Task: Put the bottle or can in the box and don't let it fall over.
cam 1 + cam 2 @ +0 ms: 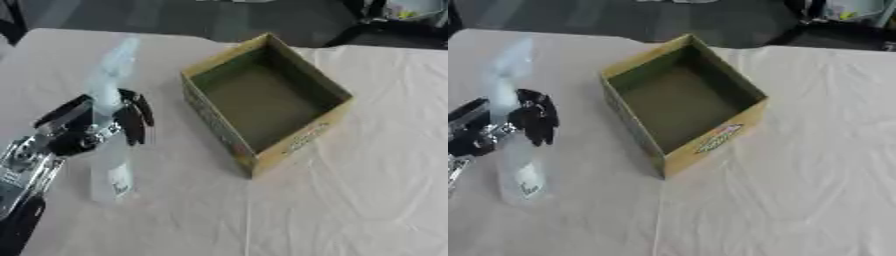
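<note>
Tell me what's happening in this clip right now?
The robot's left hand has its fingers curled round a clear plastic bottle, upright, on the white-covered table. The open cardboard box sits empty to its right, apart from the bottle. The right hand isn't in view.

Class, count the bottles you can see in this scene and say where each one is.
1. A clear bottle stands upright on the table, left of the open box, with the left hand curled round it. The box looks empty.
</note>
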Controlling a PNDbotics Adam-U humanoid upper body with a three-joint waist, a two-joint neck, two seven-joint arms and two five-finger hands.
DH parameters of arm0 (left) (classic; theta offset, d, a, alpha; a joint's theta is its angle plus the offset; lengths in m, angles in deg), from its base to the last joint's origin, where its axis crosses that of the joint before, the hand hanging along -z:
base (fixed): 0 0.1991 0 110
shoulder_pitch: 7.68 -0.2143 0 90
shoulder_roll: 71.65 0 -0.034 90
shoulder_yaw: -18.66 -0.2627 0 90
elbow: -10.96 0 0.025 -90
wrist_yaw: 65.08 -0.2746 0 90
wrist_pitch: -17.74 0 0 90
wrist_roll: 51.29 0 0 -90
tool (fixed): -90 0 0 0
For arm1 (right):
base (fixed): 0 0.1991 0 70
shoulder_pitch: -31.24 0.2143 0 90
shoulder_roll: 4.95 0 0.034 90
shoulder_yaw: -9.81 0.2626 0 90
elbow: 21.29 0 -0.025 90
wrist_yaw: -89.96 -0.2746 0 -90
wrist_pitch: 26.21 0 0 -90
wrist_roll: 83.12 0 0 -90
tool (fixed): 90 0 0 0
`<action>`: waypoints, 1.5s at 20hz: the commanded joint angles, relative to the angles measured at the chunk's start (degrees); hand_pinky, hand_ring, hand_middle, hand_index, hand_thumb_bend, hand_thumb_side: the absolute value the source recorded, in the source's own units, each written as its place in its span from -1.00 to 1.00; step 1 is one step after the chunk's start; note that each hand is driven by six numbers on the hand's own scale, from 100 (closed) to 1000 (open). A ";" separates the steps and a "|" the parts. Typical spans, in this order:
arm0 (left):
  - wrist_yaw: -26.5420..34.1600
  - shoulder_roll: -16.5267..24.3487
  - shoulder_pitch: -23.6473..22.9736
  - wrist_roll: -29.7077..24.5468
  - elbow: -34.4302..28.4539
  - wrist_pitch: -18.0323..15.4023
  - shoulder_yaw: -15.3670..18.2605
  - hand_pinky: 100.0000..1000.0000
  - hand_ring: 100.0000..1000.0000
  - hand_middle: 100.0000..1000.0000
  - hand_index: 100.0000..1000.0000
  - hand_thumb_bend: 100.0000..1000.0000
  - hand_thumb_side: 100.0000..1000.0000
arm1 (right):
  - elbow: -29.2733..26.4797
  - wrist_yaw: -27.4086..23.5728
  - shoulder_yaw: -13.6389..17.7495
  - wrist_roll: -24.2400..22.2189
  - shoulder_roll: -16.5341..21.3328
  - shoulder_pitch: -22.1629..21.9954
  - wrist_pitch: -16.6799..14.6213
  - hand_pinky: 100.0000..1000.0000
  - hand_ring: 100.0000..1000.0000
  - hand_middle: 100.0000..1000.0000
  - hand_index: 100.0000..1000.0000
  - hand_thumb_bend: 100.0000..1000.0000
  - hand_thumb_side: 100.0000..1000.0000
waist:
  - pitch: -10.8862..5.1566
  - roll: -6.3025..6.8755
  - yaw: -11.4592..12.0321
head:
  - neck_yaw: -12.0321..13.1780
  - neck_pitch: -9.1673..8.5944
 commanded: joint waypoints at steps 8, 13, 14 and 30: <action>4.08 1.79 1.43 0.34 -2.29 0.73 0.34 -0.36 -0.88 -0.15 -1.00 -1.00 0.04 | -0.64 -0.12 0.49 0.31 0.83 -0.27 -0.60 0.83 0.99 1.00 0.82 -1.00 -0.06 | -0.73 0.18 -0.27 | -0.31 -0.21; 7.22 2.54 2.28 0.13 -3.46 1.05 0.29 -0.35 -0.88 -0.15 -1.00 -1.00 0.04 | -0.64 -0.16 0.53 0.31 1.01 -0.39 -1.01 0.83 0.99 1.00 0.82 -1.00 -0.06 | -0.86 0.27 -0.34 | -0.40 -0.13; 8.20 2.77 2.60 0.17 -3.75 1.19 0.28 -0.35 -0.88 -0.15 -1.00 -1.00 0.04 | -0.64 -0.18 0.53 0.32 1.08 -0.42 -1.09 0.83 0.99 1.00 0.82 -1.00 -0.06 | -0.91 0.27 -0.37 | -0.45 -0.08; 25.03 9.11 13.70 4.41 -5.46 3.51 -0.53 -0.30 -0.87 -0.13 -1.00 -1.00 0.04 | -0.64 -0.45 0.37 -0.05 3.19 -0.46 -2.57 0.83 0.98 1.00 0.81 -1.00 -0.06 | -1.34 1.24 -2.30 | -0.03 0.50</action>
